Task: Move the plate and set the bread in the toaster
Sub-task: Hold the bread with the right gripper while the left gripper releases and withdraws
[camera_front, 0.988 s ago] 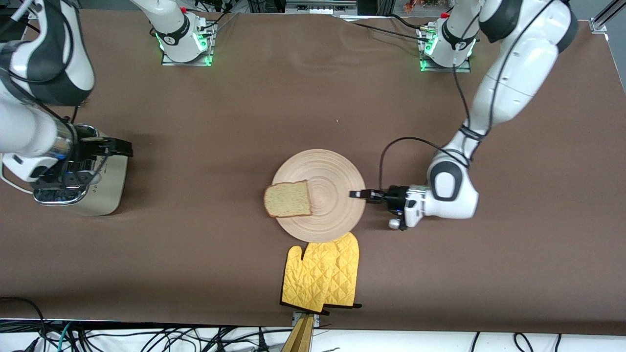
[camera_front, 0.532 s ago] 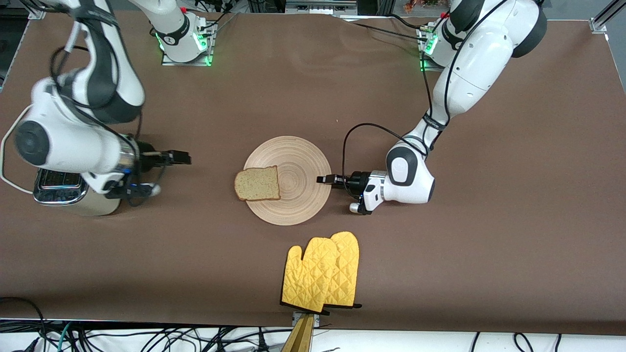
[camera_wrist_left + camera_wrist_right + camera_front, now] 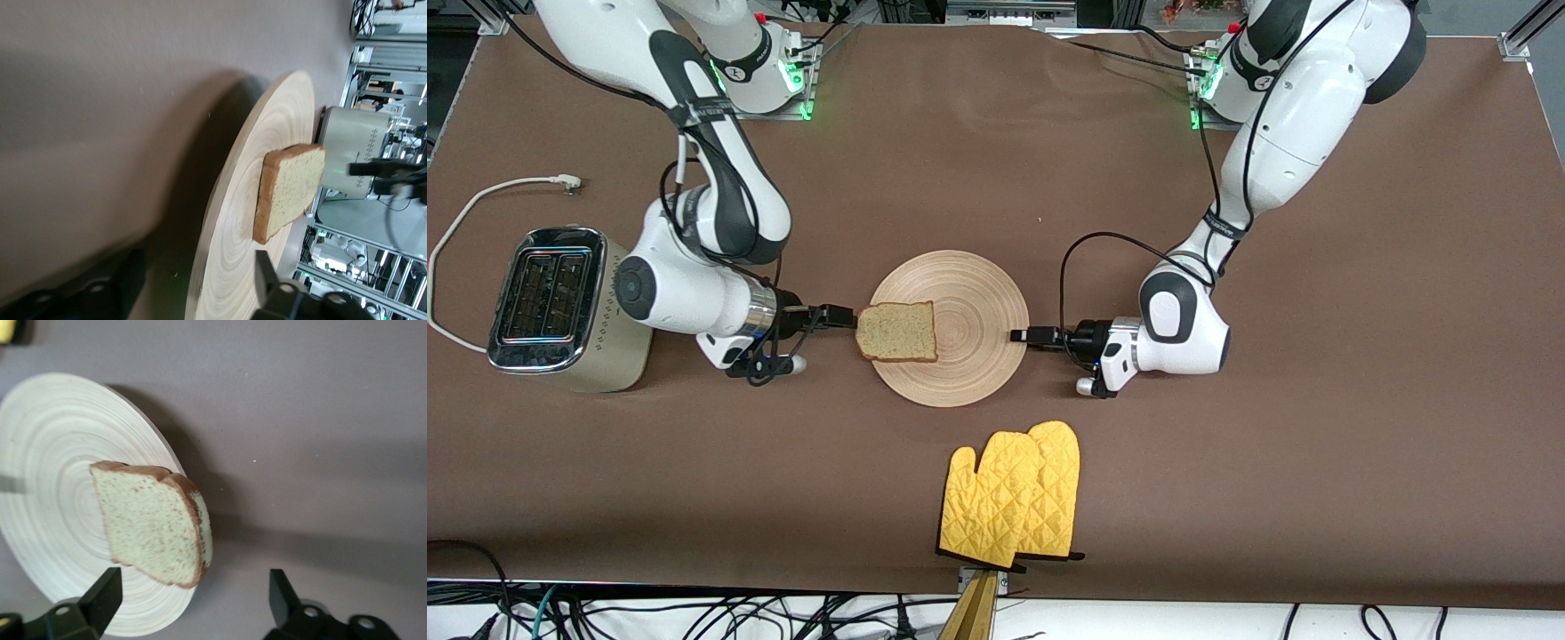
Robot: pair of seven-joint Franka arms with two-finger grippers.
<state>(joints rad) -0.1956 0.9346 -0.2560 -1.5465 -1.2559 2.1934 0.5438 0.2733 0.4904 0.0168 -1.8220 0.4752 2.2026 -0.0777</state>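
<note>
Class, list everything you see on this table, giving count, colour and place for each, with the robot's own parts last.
plate: one, pale wood, mid-table.
bread: one slice, light brown, on the plate's edge toward the right arm's end.
toaster: one, cream with chrome top, at the right arm's end of the table.
oven mitts: two, yellow, nearer the front camera than the plate.
table: one, brown cover.
right gripper: one, black, open, at the bread's edge.
left gripper: one, black, open, at the plate's rim.
</note>
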